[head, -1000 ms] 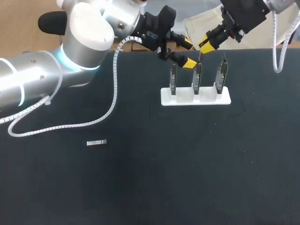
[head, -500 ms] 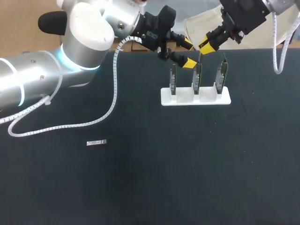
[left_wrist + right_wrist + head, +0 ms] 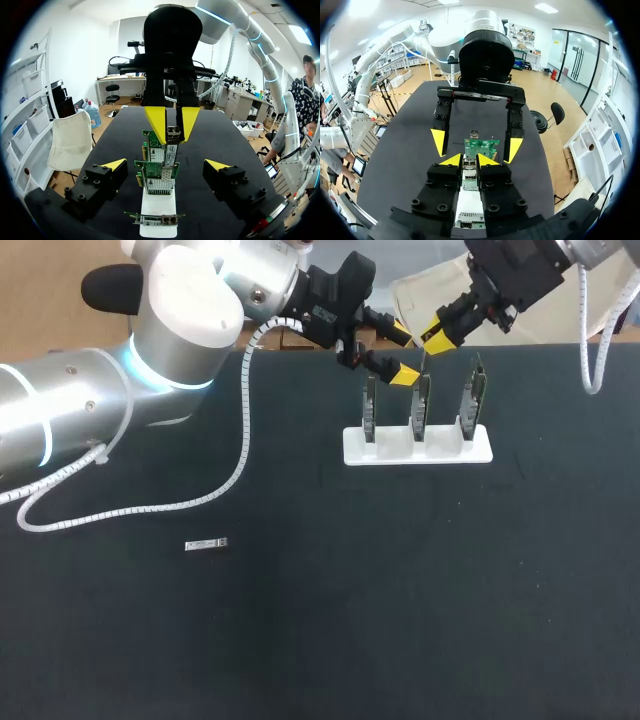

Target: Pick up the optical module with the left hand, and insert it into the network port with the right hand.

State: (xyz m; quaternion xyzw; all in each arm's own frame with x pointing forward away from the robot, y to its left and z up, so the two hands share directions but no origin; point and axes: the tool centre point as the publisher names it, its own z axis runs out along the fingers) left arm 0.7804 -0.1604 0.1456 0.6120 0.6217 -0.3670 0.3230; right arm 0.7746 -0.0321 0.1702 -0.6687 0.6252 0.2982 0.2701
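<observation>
A white stand [image 3: 417, 448] near the table's far edge holds three upright network cards [image 3: 420, 405]. My right gripper [image 3: 432, 338] hangs just above the middle card, shut on the small silver optical module [image 3: 425, 360]. In the left wrist view the module [image 3: 173, 135] is pinched between the right gripper's yellow tips, over the cards [image 3: 159, 170]. My left gripper [image 3: 400, 355] sits beside it, open and holding nothing, its tips [image 3: 114, 164] spread on either side of the stand [image 3: 157, 212]. In the right wrist view my own gripper [image 3: 469, 161] pinches the module [image 3: 469, 172] in front of a card [image 3: 481, 147].
A second small silver module [image 3: 207, 544] lies on the black table at the left, well away from the stand. The left arm's white cable [image 3: 235, 465] trails over the table's left part.
My right gripper is holding still with the module. The left arm and the stand have not moved.
</observation>
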